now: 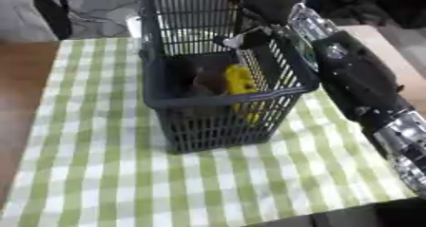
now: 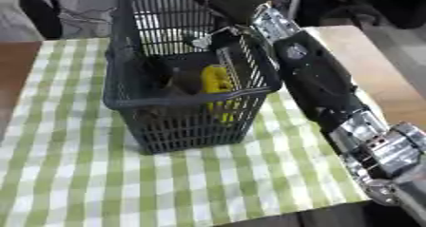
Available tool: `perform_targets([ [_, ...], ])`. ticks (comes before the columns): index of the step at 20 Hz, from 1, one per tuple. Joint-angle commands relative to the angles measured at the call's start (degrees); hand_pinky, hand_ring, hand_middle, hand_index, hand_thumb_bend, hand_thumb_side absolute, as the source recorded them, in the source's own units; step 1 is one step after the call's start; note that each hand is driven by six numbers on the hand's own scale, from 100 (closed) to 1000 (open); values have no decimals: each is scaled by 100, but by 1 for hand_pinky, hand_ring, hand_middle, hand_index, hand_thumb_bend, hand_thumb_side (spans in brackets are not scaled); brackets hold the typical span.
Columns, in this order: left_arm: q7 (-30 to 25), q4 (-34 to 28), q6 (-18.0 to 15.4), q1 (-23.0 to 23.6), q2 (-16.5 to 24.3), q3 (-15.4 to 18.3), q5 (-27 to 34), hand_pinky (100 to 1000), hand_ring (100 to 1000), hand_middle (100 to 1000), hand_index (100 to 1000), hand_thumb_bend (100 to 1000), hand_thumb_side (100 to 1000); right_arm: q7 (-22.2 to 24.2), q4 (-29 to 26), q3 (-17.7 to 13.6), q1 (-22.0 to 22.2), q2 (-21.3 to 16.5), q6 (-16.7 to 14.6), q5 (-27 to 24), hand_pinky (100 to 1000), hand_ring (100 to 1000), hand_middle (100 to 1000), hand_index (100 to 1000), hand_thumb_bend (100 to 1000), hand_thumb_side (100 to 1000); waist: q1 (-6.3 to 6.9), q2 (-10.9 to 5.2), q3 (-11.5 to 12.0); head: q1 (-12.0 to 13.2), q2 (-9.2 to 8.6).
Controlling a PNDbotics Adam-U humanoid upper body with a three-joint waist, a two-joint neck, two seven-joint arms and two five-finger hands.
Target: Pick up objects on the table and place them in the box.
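A dark plastic basket [image 1: 218, 102] stands on the green-and-white checked cloth [image 1: 125, 174]. Inside it lies a yellow object [image 1: 239, 81], with a dark brownish object [image 1: 205, 80] to its left. My right arm [image 2: 320, 83] comes in from the lower right and runs up along the basket's right side. My right hand [image 2: 226, 31] hangs over the basket's far right rim, above the yellow object. Whether it holds anything is not visible. My left hand shows in neither view.
Bare wooden table [image 1: 21, 88] shows left of the cloth and again at the right [image 2: 374, 64]. Dark clutter and grey fabric [image 1: 100, 7] lie beyond the far edge. The cloth in front of the basket carries nothing.
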Motion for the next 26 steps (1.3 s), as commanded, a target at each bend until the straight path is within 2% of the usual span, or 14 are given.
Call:
perform_targets([
  [1, -9, -50, -7, -90, 57, 12, 24, 491, 644, 616, 763, 688, 647, -138, -118, 13, -24, -91, 63, 14, 1000, 1000, 1000, 1000, 514, 637, 123, -94, -2, -12, 27],
  [3, -5, -49, -9, -84, 58, 16, 24, 491, 644, 616, 763, 687, 647, -147, -269, 5, -1, -127, 96, -96, 1000, 989, 1000, 1000, 512, 613, 121, -96, -9, -10, 27],
  [4, -4, -49, -9, -81, 59, 19, 23, 491, 644, 616, 763, 686, 647, -164, -398, -17, 15, -152, 125, -208, 998, 940, 951, 1000, 505, 560, 119, -99, -15, -6, 27],
  [5, -2, -49, -11, -78, 59, 20, 22, 491, 644, 616, 763, 686, 647, -167, -547, -24, 44, -187, 158, -352, 998, 940, 951, 1000, 505, 560, 117, -100, -18, -3, 27],
  [6, 0, -47, -11, -74, 58, 23, 21, 490, 644, 617, 763, 685, 648, -185, -710, -43, 72, -217, 206, -521, 954, 893, 900, 987, 448, 498, 115, -99, -22, 1, 27],
  [8, 9, -43, -11, -65, 57, 29, 20, 490, 645, 617, 763, 684, 648, -284, -1170, -85, 168, -315, 400, -994, 912, 852, 858, 957, 379, 468, 113, -95, -37, 14, 27],
  [11, 13, -43, -12, -59, 64, 29, 17, 490, 645, 617, 763, 684, 648, -183, -1767, -58, 318, -467, 633, -1693, 904, 845, 847, 948, 364, 468, 104, -97, -44, 21, 27],
  [12, 21, -42, -13, -51, 64, 38, 15, 490, 646, 617, 763, 683, 648, -129, -1946, -118, 391, -511, 714, -1954, 840, 792, 782, 896, 272, 449, 100, -96, -60, 44, 27],
  [15, 33, -40, -15, -38, 69, 45, 8, 490, 646, 617, 763, 683, 648, 247, -2571, -261, 614, -721, 935, -2937, 812, 772, 762, 873, 235, 437, 79, -94, -93, 77, 27],
  [16, 37, -40, -17, -37, 67, 50, 6, 491, 646, 618, 763, 684, 648, 390, -2727, -303, 673, -773, 989, -3212, 760, 732, 720, 846, 163, 430, 70, -93, -103, 86, 27],
  [17, 48, -41, -21, -28, 63, 62, 2, 491, 646, 618, 763, 684, 648, 551, -2878, -370, 753, -837, 1017, -3606, 760, 732, 720, 846, 163, 430, 60, -92, -111, 111, 27],
  [18, 54, -39, -22, -21, 65, 65, -2, 489, 647, 617, 762, 683, 649, 736, -3023, -436, 820, -909, 1023, -4004, 733, 707, 694, 829, 100, 466, 53, -91, -118, 135, 27],
  [21, 54, -33, -20, -15, 77, 65, -10, 489, 647, 618, 763, 684, 649, 1274, -3378, -637, 943, -1093, 1022, -4969, 730, 704, 691, 827, 116, 430, 38, -89, -127, 166, 27],
  [26, 80, -36, -34, 3, 73, 98, -20, 489, 647, 617, 759, 683, 649, 1616, -3804, -1140, 1174, -1328, 1114, -6351, 669, 664, 654, 797, 100, 449, 21, -75, -149, 282, 27],
])
